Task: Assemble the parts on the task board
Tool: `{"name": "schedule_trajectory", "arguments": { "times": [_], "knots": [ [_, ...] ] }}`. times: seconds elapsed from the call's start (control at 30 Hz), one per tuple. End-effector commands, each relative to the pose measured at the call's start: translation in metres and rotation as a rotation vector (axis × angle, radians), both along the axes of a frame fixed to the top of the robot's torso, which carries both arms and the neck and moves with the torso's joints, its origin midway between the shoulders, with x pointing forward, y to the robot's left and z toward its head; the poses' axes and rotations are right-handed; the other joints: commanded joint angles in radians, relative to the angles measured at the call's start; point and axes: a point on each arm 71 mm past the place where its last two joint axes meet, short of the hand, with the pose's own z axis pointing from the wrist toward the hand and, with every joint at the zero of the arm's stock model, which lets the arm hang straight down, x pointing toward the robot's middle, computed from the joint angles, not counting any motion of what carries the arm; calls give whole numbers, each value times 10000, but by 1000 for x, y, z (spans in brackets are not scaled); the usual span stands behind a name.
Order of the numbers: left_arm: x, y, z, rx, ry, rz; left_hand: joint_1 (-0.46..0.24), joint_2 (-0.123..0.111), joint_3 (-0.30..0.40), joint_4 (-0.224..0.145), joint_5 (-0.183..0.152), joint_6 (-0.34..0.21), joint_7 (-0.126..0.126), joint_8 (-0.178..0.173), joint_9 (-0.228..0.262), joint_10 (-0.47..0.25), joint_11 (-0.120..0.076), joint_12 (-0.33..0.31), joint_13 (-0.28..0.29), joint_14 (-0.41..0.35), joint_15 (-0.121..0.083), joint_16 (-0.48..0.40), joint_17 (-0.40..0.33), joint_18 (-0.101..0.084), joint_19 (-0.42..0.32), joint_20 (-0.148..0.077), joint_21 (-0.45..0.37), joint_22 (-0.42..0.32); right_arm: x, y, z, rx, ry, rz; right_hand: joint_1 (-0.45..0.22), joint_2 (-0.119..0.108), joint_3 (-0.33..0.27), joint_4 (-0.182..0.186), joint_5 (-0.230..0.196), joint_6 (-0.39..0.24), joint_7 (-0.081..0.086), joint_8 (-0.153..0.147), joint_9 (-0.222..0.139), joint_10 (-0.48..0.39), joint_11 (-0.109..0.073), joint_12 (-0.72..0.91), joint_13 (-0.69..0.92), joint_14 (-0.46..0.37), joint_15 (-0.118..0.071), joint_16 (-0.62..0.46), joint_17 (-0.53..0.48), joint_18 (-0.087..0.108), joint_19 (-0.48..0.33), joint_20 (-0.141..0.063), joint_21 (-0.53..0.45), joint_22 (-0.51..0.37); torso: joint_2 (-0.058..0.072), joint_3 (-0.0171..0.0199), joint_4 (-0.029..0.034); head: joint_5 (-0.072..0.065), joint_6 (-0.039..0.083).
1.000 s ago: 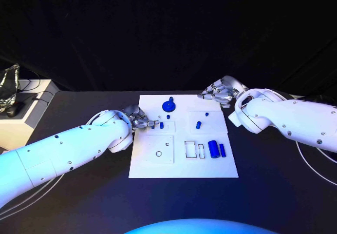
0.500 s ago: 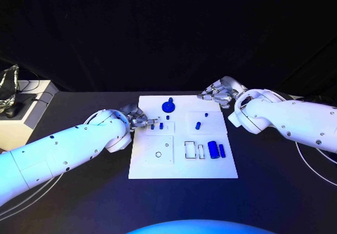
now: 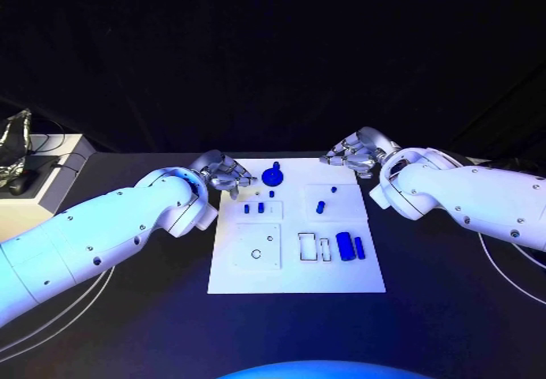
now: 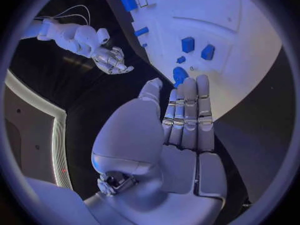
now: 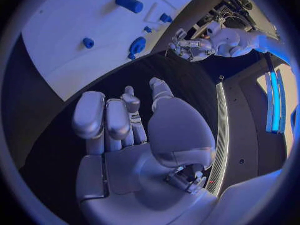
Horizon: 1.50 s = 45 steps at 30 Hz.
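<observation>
No text, label, brand, number or sign can be read anywhere in these views. The task board (image 3: pixel 296 268) bears only thin outlined rectangles and small rings, without lettering. The blue parts (image 3: pixel 344 243) carry no markings, and the white arms show only small dark dots.

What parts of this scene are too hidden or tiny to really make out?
- Head view: the left hand lies over the task board's far left corner, hiding what is beneath it.
- Head view: the small parts are too tiny to tell their fine details.
- Right wrist view: the right hand blocks the table beneath it.
</observation>
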Motion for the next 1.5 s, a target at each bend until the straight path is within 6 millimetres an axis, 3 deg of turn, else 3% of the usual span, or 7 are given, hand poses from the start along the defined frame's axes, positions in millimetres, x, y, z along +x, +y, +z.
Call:
{"name": "schedule_trajectory", "arguments": {
  "times": [0.03,0.1,0.17,0.67,1.03,1.2,1.5],
  "knots": [
    [-1,-14,3,-543,-848,-1340,391,17,136,-479,-155,42,-50,-220,-570,86,109,-727,-667,-349,88,-273,-462,-32,-283,67,-328,-159,0,1,2,-25,-219,85,8,55,-25,35,56,4,16,-78,-21,20,13,-68,-27,-30,-5,-33,-14,20,590,-28,-74,1337,2,4,-7,2,55],
    [-1,-20,0,-141,-1288,-1793,519,6,163,-760,-442,122,-198,-349,-908,181,143,-1079,-874,-422,95,-329,-720,-36,-356,85,-417,-157,1,1,2,3,-281,63,59,66,-8,-4,82,-163,95,-157,-119,-69,60,-175,-99,-43,30,-63,-43,22,579,-13,-106,1331,9,-3,-19,-4,124],
    [-1,-26,-3,333,-1788,-2222,701,41,313,-1049,-1603,356,-253,-480,-1209,277,147,-1345,-871,-419,103,-297,-910,-20,-341,68,-419,-94,1,1,2,39,-343,41,92,105,-12,-83,116,-168,110,-139,-391,-170,63,-417,-326,-45,41,-105,-83,41,564,12,-142,1324,12,-10,-26,0,149],
    [5,-54,-13,2778,-3948,-3413,233,-382,1039,-1749,-1665,1379,-514,-1804,-1892,611,127,-2562,-860,-638,14,1703,-1062,78,-276,-38,829,1926,3,4,6,382,-819,41,268,255,-66,-585,223,-248,153,-84,-817,-615,41,-2130,-2564,-100,-1,-857,-629,81,486,-21,-1071,1160,58,31,-44,7,263],
    [6,-63,-17,4027,-3865,-3428,-91,-654,1405,-1647,-1660,1812,-660,-1964,-1885,558,79,-2560,-858,-646,-16,3592,-1214,132,-87,-146,1890,2688,2,5,8,507,-1122,25,203,233,-105,-666,250,-290,170,-75,-861,-839,71,-1982,-2984,-120,18,-996,-605,96,490,-8,-1392,1123,42,26,-31,-39,240],
    [8,-64,-17,4213,-3902,-3225,-69,-737,1590,-1508,-1655,1823,-635,-1952,-1879,503,107,-2464,-858,-809,15,3919,-1699,149,-268,-116,2142,2666,3,4,11,862,-1441,-48,312,187,-43,-595,313,-476,258,-62,-854,-902,183,-3409,-4782,-763,140,-3341,-2413,462,-490,162,-6996,-653,25,24,-21,-37,230],
    [9,-69,-17,4219,-3990,-3128,0,-735,2379,-1577,-1662,2232,-561,-1978,-1887,847,119,-2672,-870,-836,19,4194,-2026,216,-365,-118,2502,2678,4,0,14,1796,-1857,-458,651,326,193,-781,644,-546,465,-128,-1013,-863,585,-6171,-8540,-1476,577,-6444,-4306,66,-1301,581,-9446,-3664,36,26,-26,-48,241]
  ]
}}
